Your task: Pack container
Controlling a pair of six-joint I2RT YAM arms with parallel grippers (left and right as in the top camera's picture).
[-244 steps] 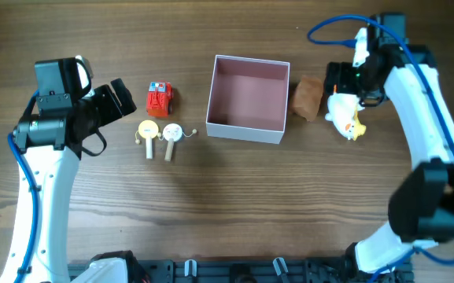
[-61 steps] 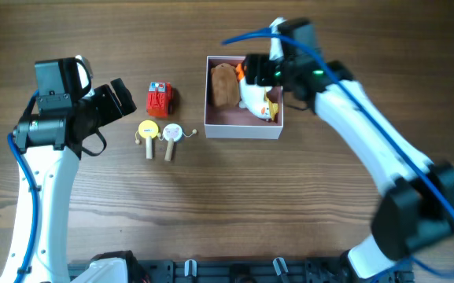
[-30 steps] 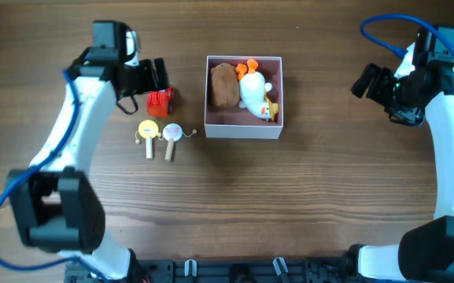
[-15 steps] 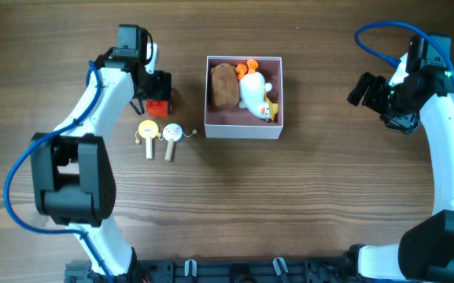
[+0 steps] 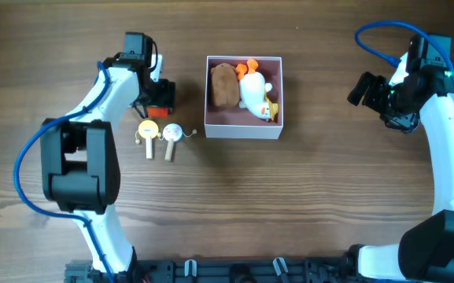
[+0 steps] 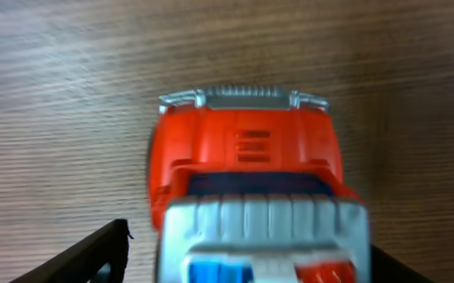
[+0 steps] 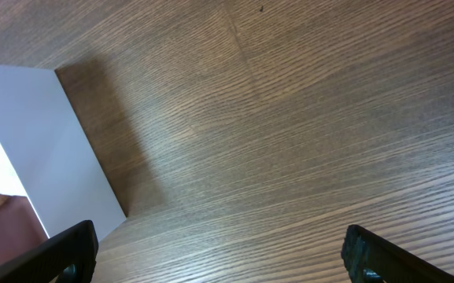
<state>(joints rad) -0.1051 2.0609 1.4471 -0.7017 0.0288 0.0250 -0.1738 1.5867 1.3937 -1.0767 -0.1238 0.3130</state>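
Note:
The container [image 5: 242, 130], a square box with white walls and a pink inside, stands at the table's middle back. It holds a brown toy [image 5: 224, 85], a white and yellow plush [image 5: 256, 94] and an orange piece [image 5: 249, 67]. My left gripper [image 5: 159, 93] is open and low over a red toy truck [image 5: 157, 110], left of the container. In the left wrist view the truck [image 6: 246, 157] fills the middle and lower part of the frame, with a finger at each side of it [image 6: 246, 263]. My right gripper [image 5: 367, 88] is open and empty, right of the container. Its wrist view [image 7: 219, 255] shows the container's white wall [image 7: 34, 145] at the left.
Two small round paddle toys, one yellow [image 5: 147, 132] and one white [image 5: 171, 135], lie just in front of the truck. Bare wooden table [image 5: 234, 204] spreads across the front.
My left gripper has moved right and down over the red truck, its fingers now on either side of it. The right arm has hardly moved.

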